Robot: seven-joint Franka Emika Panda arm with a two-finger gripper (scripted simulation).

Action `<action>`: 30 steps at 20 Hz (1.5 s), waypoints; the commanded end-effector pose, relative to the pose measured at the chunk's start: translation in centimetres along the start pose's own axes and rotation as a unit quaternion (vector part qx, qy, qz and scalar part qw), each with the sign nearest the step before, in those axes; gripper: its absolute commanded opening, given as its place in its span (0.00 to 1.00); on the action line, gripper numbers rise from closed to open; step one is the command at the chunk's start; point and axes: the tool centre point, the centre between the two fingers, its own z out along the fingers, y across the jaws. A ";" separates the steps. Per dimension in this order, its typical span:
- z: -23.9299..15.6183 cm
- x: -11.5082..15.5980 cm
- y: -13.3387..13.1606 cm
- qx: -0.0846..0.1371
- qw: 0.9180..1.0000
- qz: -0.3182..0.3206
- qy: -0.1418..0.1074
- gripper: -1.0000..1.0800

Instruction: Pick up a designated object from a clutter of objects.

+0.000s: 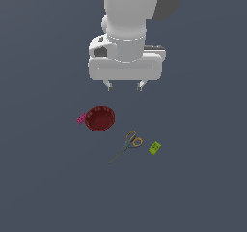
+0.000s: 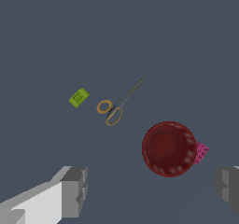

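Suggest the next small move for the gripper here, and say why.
Probably shift the gripper toward the scissors before descending. It hangs open and empty above the surface, while the scissors lie flat between the dark red bowl and the lime-green block, touching neither, so there seems room for a clean approach.

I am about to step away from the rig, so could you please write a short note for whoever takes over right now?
Claw: open, empty, hanging above the surface, nothing between its fingers.
Scissors: flat on the surface, closed, orange handles toward the green block, blades pointing away from it. Not touching anything.
Bowl: upright, apart from the scissors, with the pink block against its far side.
Done: nothing yet; the scissors are untouched.
Left: move the claw over the scissors, lower, close on them, lift. Probably best to grip near the pivot, clear of the green block.
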 end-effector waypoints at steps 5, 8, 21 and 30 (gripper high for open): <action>0.0 0.0 0.6 0.001 1.000 0.002 -0.002 0.96; -0.1 -0.1 1.7 0.002 1.000 0.004 -0.004 0.96; 1.1 0.6 2.0 0.004 1.000 0.030 -0.006 0.96; 5.1 2.4 1.6 0.007 0.994 0.106 -0.008 0.96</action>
